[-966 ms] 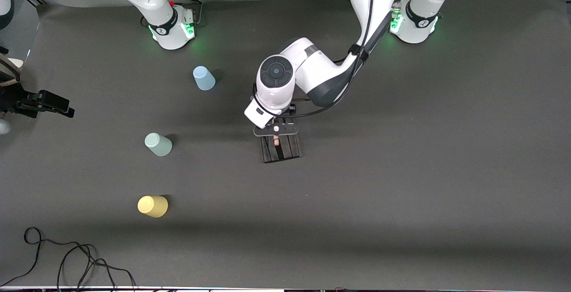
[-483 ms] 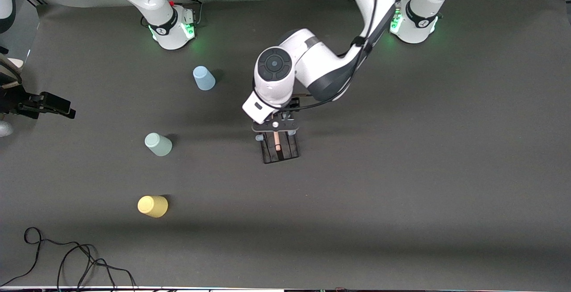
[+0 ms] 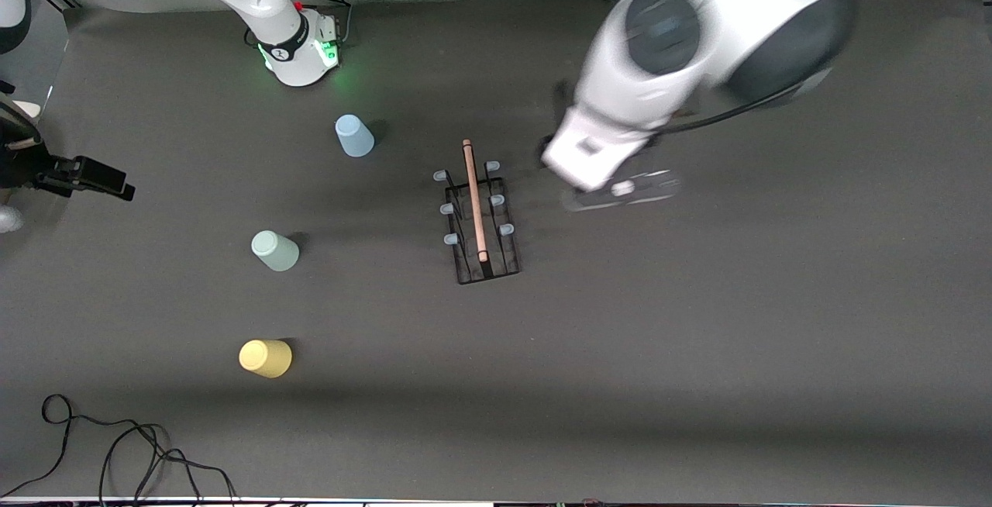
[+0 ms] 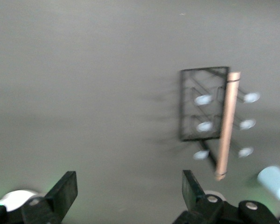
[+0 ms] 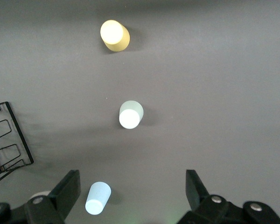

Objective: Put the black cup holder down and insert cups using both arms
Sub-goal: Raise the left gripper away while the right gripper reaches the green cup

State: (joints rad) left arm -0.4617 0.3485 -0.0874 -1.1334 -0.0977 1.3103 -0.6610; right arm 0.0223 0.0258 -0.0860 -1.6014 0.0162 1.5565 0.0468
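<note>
Front view, black cup holder [image 3: 479, 216] standing mid-counter [image 3: 697, 336], left end effector [image 4: 128, 193] gaping empty above counter beside it, right end effector [image 5: 133, 198] gaping empty over three cups toward right arm's edge.

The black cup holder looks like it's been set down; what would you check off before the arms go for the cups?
1. Black cup holder upright on the table: ok.
2. Left gripper open, apart from the holder: ok.
3. All six pegs free: ok.
4. Blue cup, green cup, yellow cup standing apart from each other, mouths down: ok.
5. Right gripper open, empty, above the cups: ok.
6. Left arm at rest: not ok, blurred in motion.
</note>
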